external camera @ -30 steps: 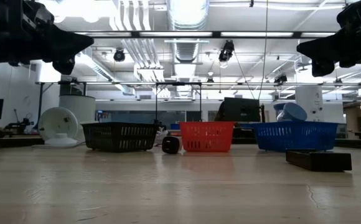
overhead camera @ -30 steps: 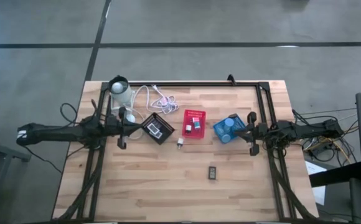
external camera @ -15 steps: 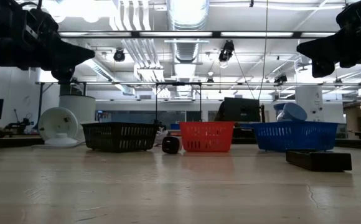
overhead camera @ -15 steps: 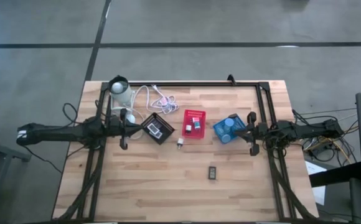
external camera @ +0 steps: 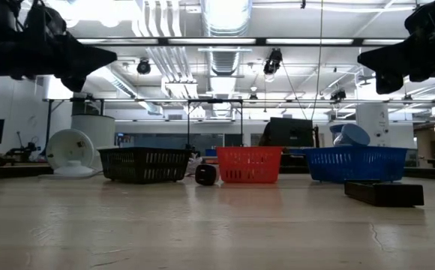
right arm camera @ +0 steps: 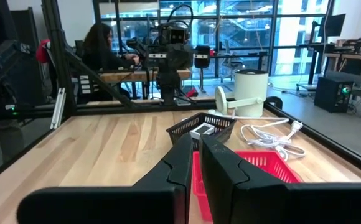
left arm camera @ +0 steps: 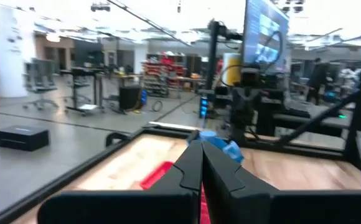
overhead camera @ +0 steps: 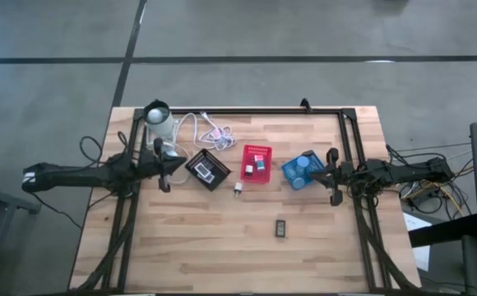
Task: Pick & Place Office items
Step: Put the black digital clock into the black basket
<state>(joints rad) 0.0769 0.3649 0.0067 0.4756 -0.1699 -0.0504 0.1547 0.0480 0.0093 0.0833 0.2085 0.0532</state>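
While both arms hang raised above the desk, neither carries anything: the left gripper, at the left of the high view beside the black mesh bin, has its fingers pressed together on nothing, and the right gripper, at the right next to the blue mesh bin, is likewise closed and empty.

Most office items already sit in bins: small blocks in the red mesh bin, two pale-blue round pieces in the blue one, white pieces in the black one. Two remain loose on the bare wood: a small white plug-like piece just below the red bin, and a flat black block well apart, lower centre-right.

The likely risk is a descent with the fingers unopened, which would push the small white plug-like piece so it slides off under the bin edge. The left arm also works close to the white lamp and its cable, which a sweep could snag.

Compared with a second ago, the left gripper has shifted slightly upward in the high view, towards the lamp; the right arm and all items are unchanged.
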